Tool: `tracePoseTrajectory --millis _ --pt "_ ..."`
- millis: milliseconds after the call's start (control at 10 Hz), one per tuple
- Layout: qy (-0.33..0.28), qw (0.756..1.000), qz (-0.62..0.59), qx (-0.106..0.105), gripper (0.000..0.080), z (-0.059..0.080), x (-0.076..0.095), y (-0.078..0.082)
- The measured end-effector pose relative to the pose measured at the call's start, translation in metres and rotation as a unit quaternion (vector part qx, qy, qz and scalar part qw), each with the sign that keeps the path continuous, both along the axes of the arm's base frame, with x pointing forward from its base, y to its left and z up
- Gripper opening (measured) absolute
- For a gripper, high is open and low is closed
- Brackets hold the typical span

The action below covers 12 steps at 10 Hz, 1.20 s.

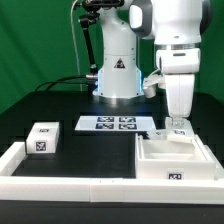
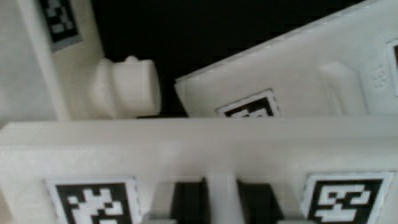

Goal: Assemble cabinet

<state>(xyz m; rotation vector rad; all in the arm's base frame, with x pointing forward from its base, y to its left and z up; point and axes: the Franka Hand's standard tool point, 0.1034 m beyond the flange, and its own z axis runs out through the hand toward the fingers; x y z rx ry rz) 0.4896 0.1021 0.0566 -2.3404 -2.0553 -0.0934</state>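
The cabinet's large white box body [image 1: 172, 158] lies at the exterior view's right, with a smaller white part inside it. My gripper [image 1: 178, 126] points straight down onto a separate white tagged part at the body's far edge. In the wrist view my gripper [image 2: 226, 200] has its two dark fingers [image 2: 185, 203] close together on either side of a thin white ridge of this tagged part [image 2: 196, 150]. Beyond it lie a white round knob [image 2: 125, 85] and a tilted white tagged part [image 2: 285, 85]. A small white tagged block [image 1: 42, 140] sits apart at the exterior view's left.
The marker board [image 1: 112, 123] lies flat before the arm's base. A long low white border rail [image 1: 70, 186] runs along the front and up the left side. The tabletop is black, with a green backdrop behind.
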Motion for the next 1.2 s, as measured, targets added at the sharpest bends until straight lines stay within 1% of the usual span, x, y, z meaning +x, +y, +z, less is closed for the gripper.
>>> tracePoseTrajectory --millis 200,600,700,1200 --pt "-0.006 1.000 0.017 0.003 0.0070 -0.001 0.005 -0.003" --pt "-0.006 1.000 0.014 0.004 0.0070 -0.002 0.005 -0.002" --pt "-0.007 1.000 0.010 0.006 0.0070 -0.003 0.007 -0.001" --pt "-0.003 1.000 -0.001 0.004 0.0070 -0.001 0.046 -0.005"
